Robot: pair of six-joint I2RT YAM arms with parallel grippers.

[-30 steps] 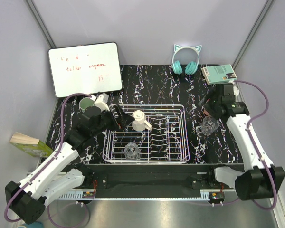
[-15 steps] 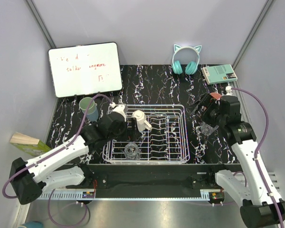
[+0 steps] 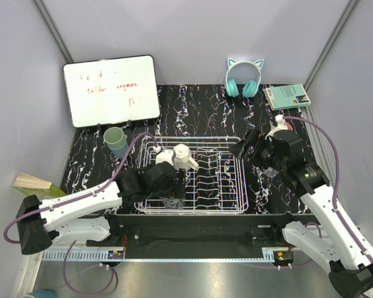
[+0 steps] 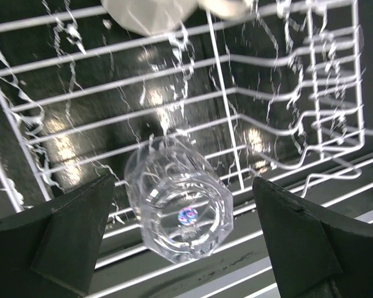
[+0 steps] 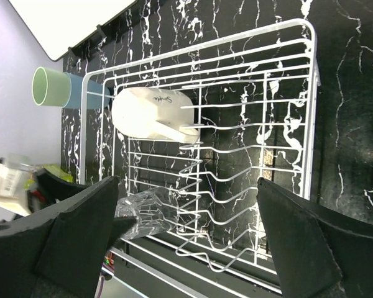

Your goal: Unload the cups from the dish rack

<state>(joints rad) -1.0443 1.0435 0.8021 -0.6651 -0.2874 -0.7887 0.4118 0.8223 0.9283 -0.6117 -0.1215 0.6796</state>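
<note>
The white wire dish rack point(image 3: 231, 186) stands mid-table. A cream handled mug point(image 3: 182, 156) stands upside down at the rack's back left. A clear glass point(image 4: 177, 208) lies at the rack's front left. My left gripper point(image 3: 172, 192) hangs over the glass, open, one finger point(image 4: 74, 236) on each side, not touching it. My right gripper point(image 3: 242, 148) is open and empty above the rack's right edge. Its view shows the rack point(image 5: 286, 143), mug point(image 5: 146, 112) and glass point(image 5: 146, 212). A pale green cup point(image 3: 115, 138) nests in a blue cup point(image 5: 93, 93) back left of the rack.
A whiteboard point(image 3: 110, 90) leans at the back left. Teal cat-ear headphones point(image 3: 244, 79) and a green book point(image 3: 287, 96) lie at the back right. A book point(image 3: 38, 188) sits off the table's left edge.
My left arm swung from the rack's back left to the rack's front, over the clear glass. My right arm moved left from the table's right side to the rack's right edge.
</note>
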